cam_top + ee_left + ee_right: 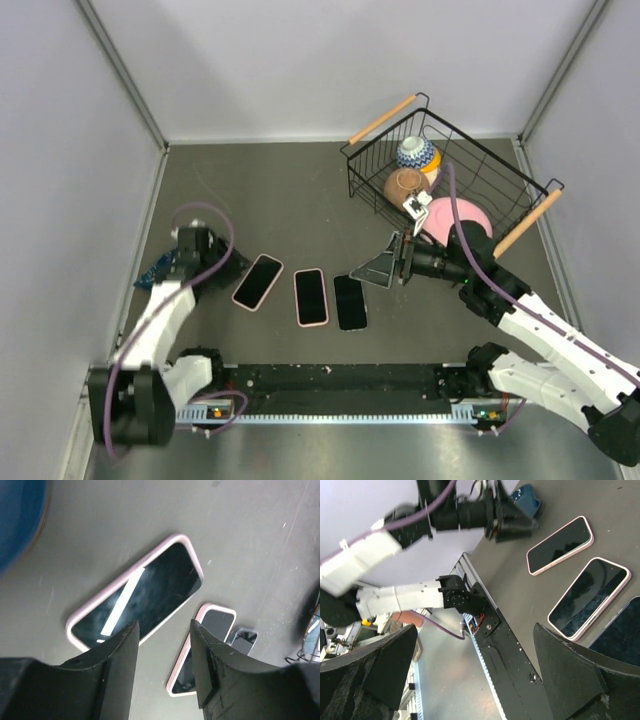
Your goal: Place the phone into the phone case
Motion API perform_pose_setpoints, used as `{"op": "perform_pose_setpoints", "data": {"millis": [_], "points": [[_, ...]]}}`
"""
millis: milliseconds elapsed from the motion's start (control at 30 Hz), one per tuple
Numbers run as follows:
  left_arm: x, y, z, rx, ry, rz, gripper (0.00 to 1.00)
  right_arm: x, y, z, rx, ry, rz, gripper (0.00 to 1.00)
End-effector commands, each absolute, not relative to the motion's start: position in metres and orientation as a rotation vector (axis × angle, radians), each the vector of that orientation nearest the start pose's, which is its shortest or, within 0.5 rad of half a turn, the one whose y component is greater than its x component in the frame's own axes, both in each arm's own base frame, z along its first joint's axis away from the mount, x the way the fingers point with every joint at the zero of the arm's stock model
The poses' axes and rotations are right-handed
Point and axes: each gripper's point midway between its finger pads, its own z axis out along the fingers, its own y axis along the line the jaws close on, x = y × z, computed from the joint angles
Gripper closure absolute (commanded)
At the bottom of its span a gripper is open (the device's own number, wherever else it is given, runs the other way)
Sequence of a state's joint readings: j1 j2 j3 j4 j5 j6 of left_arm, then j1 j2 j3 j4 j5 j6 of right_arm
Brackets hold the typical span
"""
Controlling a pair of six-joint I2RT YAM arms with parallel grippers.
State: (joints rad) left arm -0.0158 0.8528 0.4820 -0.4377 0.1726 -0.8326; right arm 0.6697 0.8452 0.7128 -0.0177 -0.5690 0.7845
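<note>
Three flat items lie in a row on the dark table. A pink-rimmed phone case (258, 282) with a dark glossy face lies tilted on the left. A second pink-rimmed case (311, 297) is in the middle, and a bare black phone (350, 302) is on the right. My left gripper (227, 266) is open and empty, just left of the tilted case (137, 595), with its tips beside that case's far end. My right gripper (378, 262) is wide open and empty, just up-right of the black phone (620, 635). I cannot tell whether the pink cases hold phones.
A black wire basket (500, 190) with wooden handles stands at the back right and holds bowls. A pink plate (455, 215) lies beside the right arm. A blue object (155, 268) lies by the left wall. The rail (330, 385) runs along the near edge.
</note>
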Motion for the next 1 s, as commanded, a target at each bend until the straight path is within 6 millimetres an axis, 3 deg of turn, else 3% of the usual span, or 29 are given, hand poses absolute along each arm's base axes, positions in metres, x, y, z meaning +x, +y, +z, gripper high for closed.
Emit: {"op": "perform_pose_setpoints", "data": {"millis": [0, 33, 67, 233, 267, 333, 467, 533, 600, 633, 667, 733, 867, 967], "points": [[0.296, -0.049, 0.1, -0.605, 2.407, -0.409, 0.51, 0.162, 0.27, 0.293, -0.379, 1.845, 1.468, 0.01], [0.307, -0.047, 0.106, -0.585, 2.406, -0.385, 0.52, 0.162, 0.27, 0.293, -0.378, 1.844, 1.467, 0.01], [0.31, -0.045, 0.094, -0.592, 2.455, -0.361, 0.53, 0.162, 0.27, 0.294, -0.38, 1.84, 1.468, 0.01], [0.334, -0.03, 0.079, -0.576, 2.5, -0.238, 0.79, 0.159, 0.267, 0.295, -0.392, 1.849, 1.459, 0.01], [0.336, -0.026, 0.068, -0.577, 2.54, -0.199, 0.84, 0.159, 0.267, 0.295, -0.392, 1.848, 1.451, 0.01], [0.342, -0.024, 0.065, -0.568, 2.57, -0.17, 0.93, 0.159, 0.265, 0.296, -0.398, 1.849, 1.443, 0.01], [0.338, -0.025, 0.041, -0.592, 2.668, -0.154, 0.98, 0.159, 0.263, 0.297, -0.4, 1.849, 1.431, 0.01], [0.324, -0.03, 0.03, -0.608, 2.697, -0.18, 0.95, 0.159, 0.263, 0.297, -0.398, 1.852, 1.427, 0.01], [0.312, -0.039, 0.031, -0.644, 2.679, -0.25, 0.95, 0.159, 0.263, 0.296, -0.403, 1.853, 1.43, 0.01], [0.288, -0.043, 0.016, -0.663, 2.717, -0.272, 0.95, 0.158, 0.262, 0.294, -0.402, 1.858, 1.429, 0.01], [0.283, -0.048, 0.02, -0.702, 2.683, -0.312, 0.96, 0.158, 0.262, 0.294, -0.4, 1.856, 1.427, 0.01], [0.26, -0.05, 0.009, -0.734, 2.722, -0.328, 0.97, 0.158, 0.261, 0.295, -0.396, 1.854, 1.428, 0.01], [0.239, -0.055, 0.013, -0.799, 2.719, -0.359, 1.0, 0.156, 0.259, 0.301, -0.405, 1.827, 1.424, 0.01], [0.228, -0.07, 0.021, -0.853, 2.671, -0.445, 1.0, 0.155, 0.258, 0.304, -0.403, 1.816, 1.425, 0.01]]}}
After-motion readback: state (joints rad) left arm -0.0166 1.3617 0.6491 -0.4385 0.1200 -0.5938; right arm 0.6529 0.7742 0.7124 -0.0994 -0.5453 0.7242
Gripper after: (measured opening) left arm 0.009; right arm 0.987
